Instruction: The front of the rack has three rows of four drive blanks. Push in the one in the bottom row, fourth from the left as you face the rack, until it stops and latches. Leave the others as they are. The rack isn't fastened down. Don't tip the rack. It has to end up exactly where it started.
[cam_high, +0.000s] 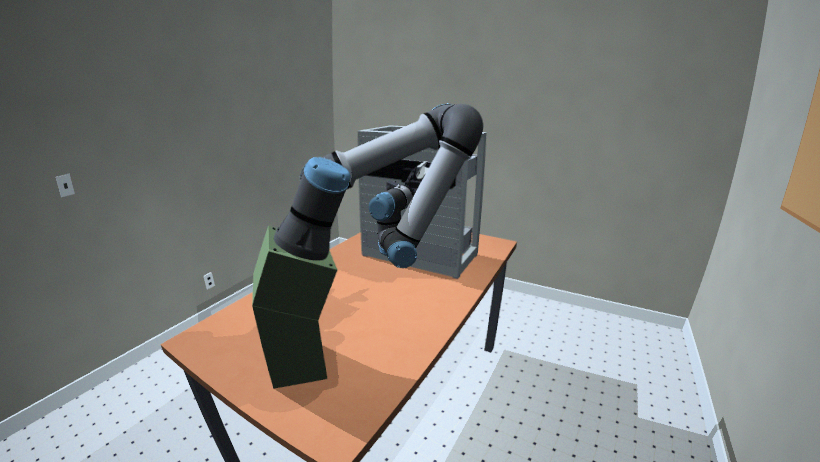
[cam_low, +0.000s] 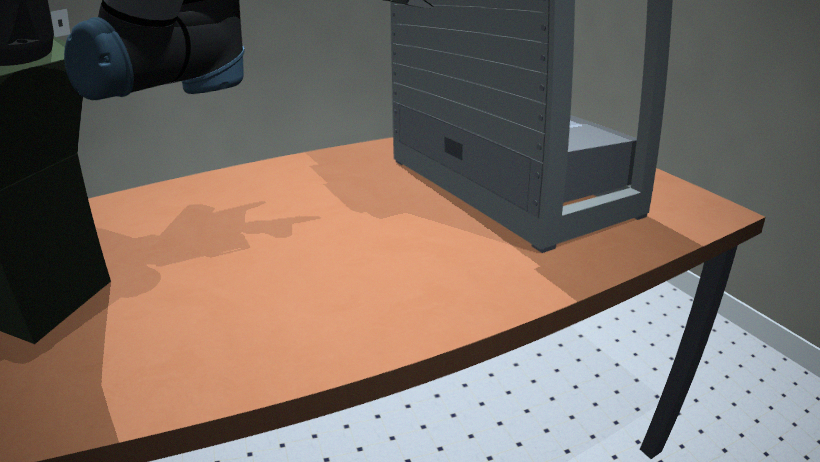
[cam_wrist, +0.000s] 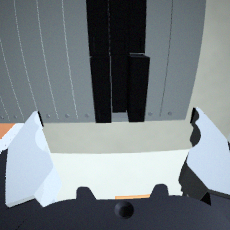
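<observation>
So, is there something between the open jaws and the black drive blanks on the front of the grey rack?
Nothing visible. In the wrist view the two-jaw gripper is open and empty, facing the grey metal rack. The black drive blanks lie straight ahead, with only open space before them.
</observation>
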